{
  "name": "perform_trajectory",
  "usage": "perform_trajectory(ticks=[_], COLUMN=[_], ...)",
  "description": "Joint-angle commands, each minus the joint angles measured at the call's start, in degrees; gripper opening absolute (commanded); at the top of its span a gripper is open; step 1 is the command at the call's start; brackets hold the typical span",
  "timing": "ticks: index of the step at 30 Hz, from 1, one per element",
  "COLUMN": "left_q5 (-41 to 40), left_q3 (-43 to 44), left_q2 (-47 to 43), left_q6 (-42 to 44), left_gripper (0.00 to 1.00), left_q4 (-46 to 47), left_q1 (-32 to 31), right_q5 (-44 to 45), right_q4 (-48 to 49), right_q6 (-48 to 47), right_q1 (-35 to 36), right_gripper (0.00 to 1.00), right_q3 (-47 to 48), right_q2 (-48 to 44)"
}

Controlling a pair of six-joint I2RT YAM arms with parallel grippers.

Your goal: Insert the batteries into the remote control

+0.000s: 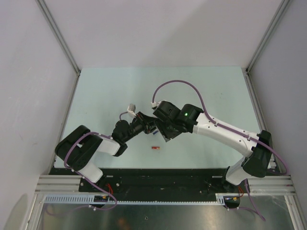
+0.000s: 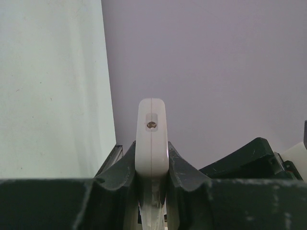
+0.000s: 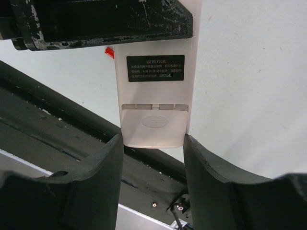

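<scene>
White remote [image 2: 152, 132] tight in left tool [image 2: 152, 165]

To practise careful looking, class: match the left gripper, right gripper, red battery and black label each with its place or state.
Column one:
1 left gripper
2 right gripper
3 red battery
4 black label

Column two:
A lying on the table, held by neither arm
B on the white back of the remote control, above the battery cover
C clamped across the remote control's flat faces
D fingers against its side edges at the cover end

Pairs: 1-C; 2-D; 3-A; 4-B
</scene>
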Motion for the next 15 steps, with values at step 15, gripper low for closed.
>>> perform_trajectory(ticks=[15], left_q5=[1.3], left_q3=[1.9], left_q2=[0.4], left_q6=[-4.1], left_gripper=[0.0], left_q4=[7.7], left_q1=[-0.5], right_q5=[3.1], right_q4=[-1.0], right_q6=[-0.9], right_q1=[-1.1], right_gripper=[0.56], right_q3=[0.4], right_q2=[-1.5])
